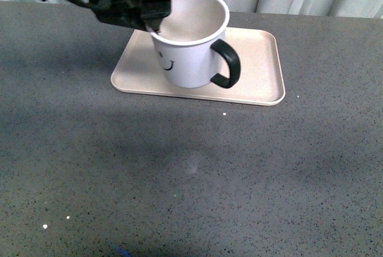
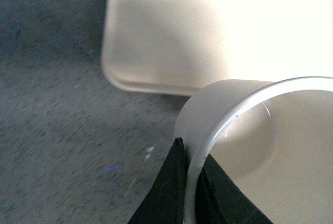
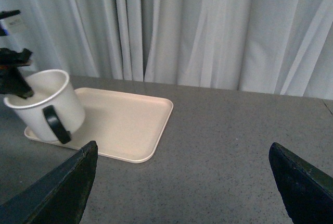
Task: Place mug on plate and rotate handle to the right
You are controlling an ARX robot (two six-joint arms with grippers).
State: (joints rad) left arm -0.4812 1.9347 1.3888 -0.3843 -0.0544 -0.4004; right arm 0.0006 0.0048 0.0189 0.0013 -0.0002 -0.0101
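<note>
The white mug [image 1: 190,48] with a black smiley face is held over the middle of the pale pinkish-beige plate [image 1: 257,60], tilted a little. Its black handle [image 1: 227,64] points right and toward the front. My left gripper [image 1: 152,25] is shut on the mug's rim at its left side, one finger inside and one outside, as the left wrist view [image 2: 190,182] shows. The mug [image 3: 47,104], handle [image 3: 56,125] and plate [image 3: 125,125] also show in the right wrist view. My right gripper [image 3: 182,182] is open and empty above bare table, well right of the plate.
The grey speckled table [image 1: 179,179] stretches around the plate. White curtains [image 3: 208,26] hang behind the table's far edge. Small white specks [image 1: 45,226] lie near the front left.
</note>
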